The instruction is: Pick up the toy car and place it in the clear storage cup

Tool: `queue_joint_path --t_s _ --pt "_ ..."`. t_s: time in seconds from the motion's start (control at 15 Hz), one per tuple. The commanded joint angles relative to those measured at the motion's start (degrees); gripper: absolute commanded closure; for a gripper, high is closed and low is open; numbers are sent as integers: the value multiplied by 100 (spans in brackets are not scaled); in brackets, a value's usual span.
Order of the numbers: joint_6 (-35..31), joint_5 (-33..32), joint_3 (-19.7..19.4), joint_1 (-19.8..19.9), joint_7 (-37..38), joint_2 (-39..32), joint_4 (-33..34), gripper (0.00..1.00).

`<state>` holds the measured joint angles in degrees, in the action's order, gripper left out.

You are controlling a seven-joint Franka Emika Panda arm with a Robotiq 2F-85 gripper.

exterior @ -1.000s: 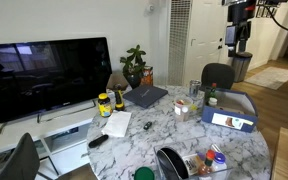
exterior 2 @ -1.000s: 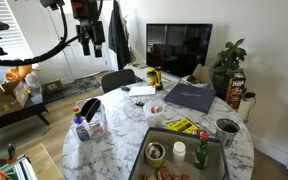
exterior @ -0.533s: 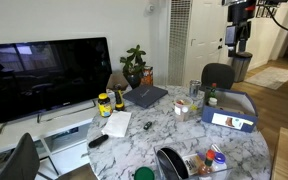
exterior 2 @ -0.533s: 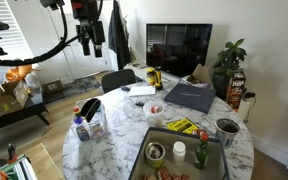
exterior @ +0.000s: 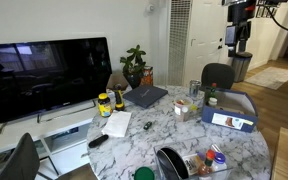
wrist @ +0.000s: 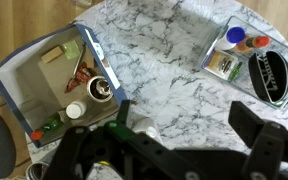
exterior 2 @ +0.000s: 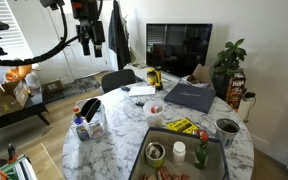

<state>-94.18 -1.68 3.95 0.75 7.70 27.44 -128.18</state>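
My gripper [exterior: 237,38] hangs high above the far side of the marble table [exterior: 174,135], open and empty; it also shows in the other exterior view [exterior 2: 90,42]. In the wrist view its two dark fingers [wrist: 179,140] are spread wide over bare marble. A tiny dark thing, probably the toy car [exterior: 147,126], lies on the table near a white notepad [exterior: 116,124]. The squat clear storage cup [exterior: 182,108] stands mid-table and also shows in an exterior view [exterior 2: 155,113]. Car and cup are far below the gripper.
A blue-rimmed box [wrist: 29,72] with small bottles is under the gripper's left side. A tray [wrist: 242,68] with jars and a black oval case [wrist: 269,78] is near. A black remote [exterior: 97,141], flat dark-blue box [exterior: 144,96], yellow jar [exterior: 104,103], metal can [exterior: 194,88], plant and TV stand around.
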Motion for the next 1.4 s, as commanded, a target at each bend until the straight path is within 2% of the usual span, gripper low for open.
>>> queue_joint_path --t_s 0.0,0.13,0.33,0.47,0.6,0.67,0.73,0.8,0.93,1.0,1.13,1.33 --pt "-80 36 81 -72 229 -72 38 0" --pt "-725 -69 453 -6 1233 -297 81 0" --pt "-1706 -396 980 56 2492 -1042 493 0" --pt "-2129 -941 1471 339 3392 -1633 815 0" --pt "-2156 -1733 1784 407 4319 -2306 1250 0" --pt "-2038 -2149 1598 71 4697 -2704 1487 0" --pt "-1896 -2379 1854 267 4835 -3056 1701 0" --pt "-1788 -2637 1465 -201 4999 -3418 1929 0" --pt "-1475 -2437 1212 -498 4557 -3954 2367 0" --pt "-1894 -2348 1057 -557 4667 -3346 1767 0" --pt "-1774 -2311 901 -739 4617 -3839 2137 0" --pt "-1667 -2301 863 -787 4575 -3979 2332 0"
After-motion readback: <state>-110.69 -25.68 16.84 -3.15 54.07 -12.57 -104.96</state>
